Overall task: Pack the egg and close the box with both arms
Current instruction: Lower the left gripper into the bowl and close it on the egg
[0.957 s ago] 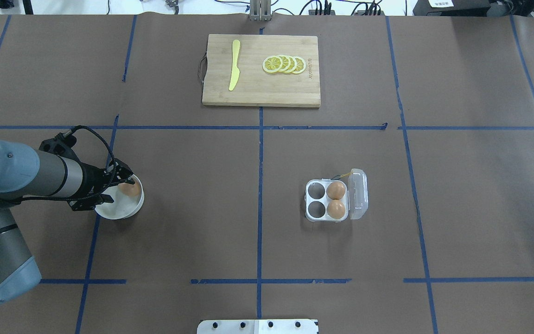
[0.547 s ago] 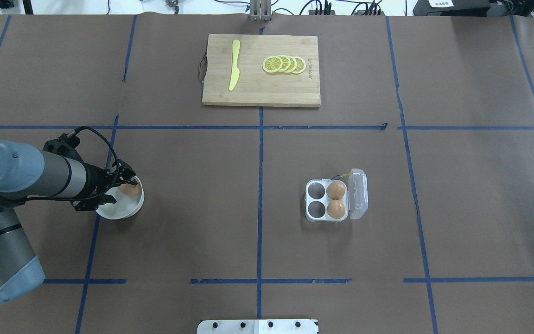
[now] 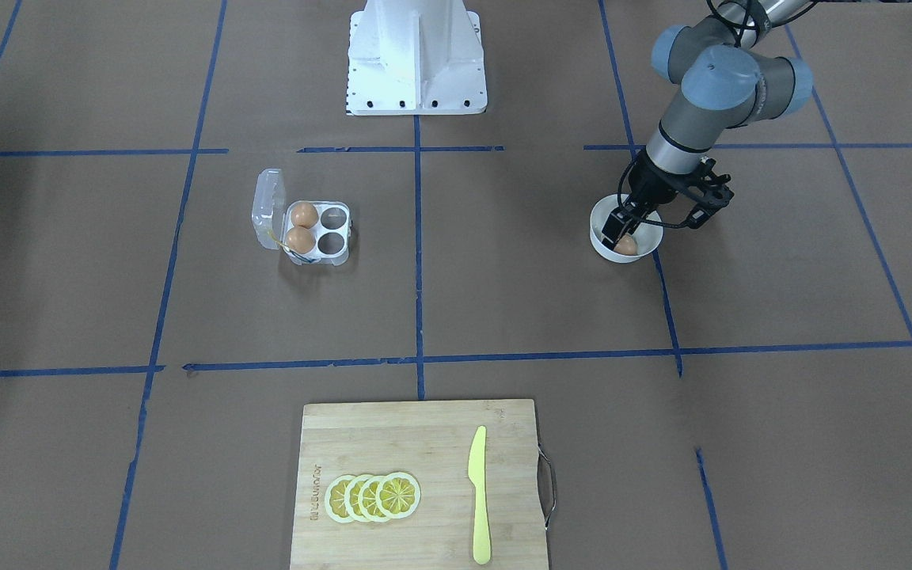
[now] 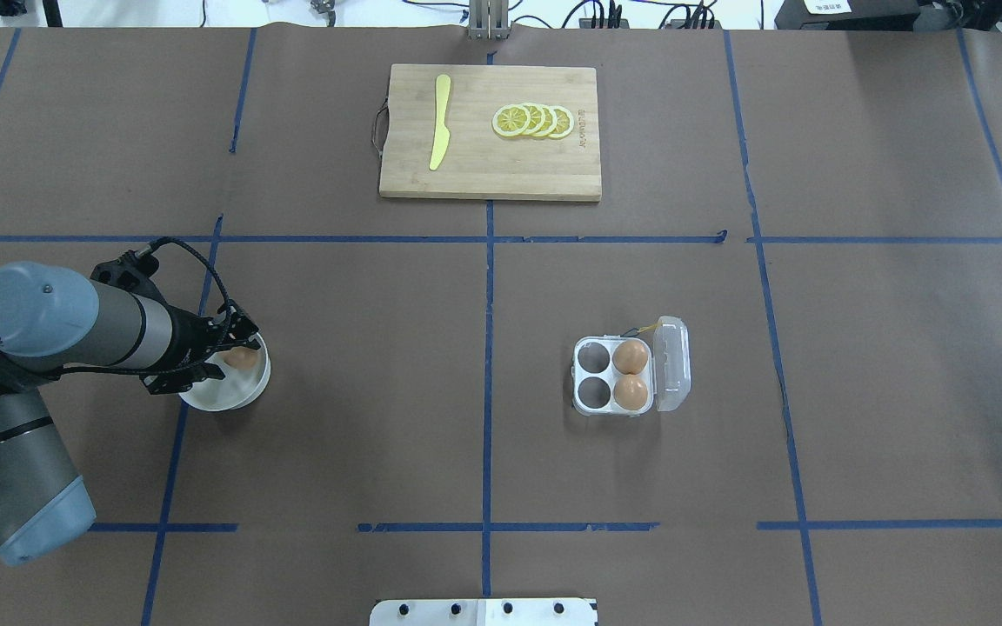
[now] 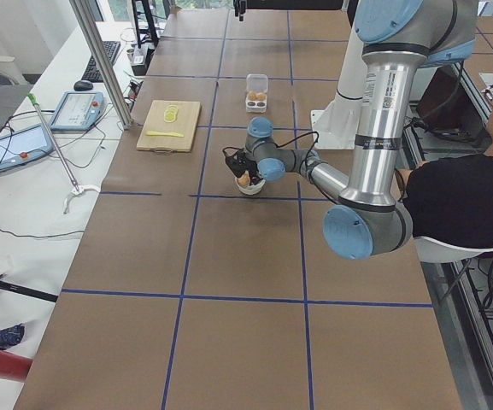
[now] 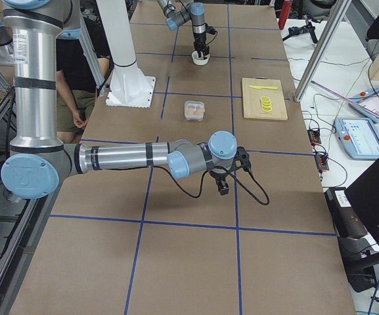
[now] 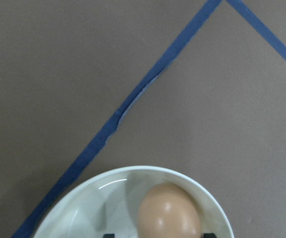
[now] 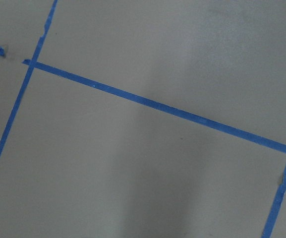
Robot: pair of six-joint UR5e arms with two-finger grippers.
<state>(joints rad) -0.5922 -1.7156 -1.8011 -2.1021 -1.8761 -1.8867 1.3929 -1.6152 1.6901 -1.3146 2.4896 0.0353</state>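
The counter carries the box right of centre, its lid hinged open so the two empty left cells can take another. At near left, the left hand dips into the bowl, spread either side of the egg, seemingly not yet clamped. The right hand is open.

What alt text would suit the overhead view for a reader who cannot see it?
The left arm's pincer reaches into a white bowl, straddling an orange-brown egg, at the table's left. Right of centre, a clear four-cell box lies open with two eggs; beyond, a cutting board bears lemon slices.
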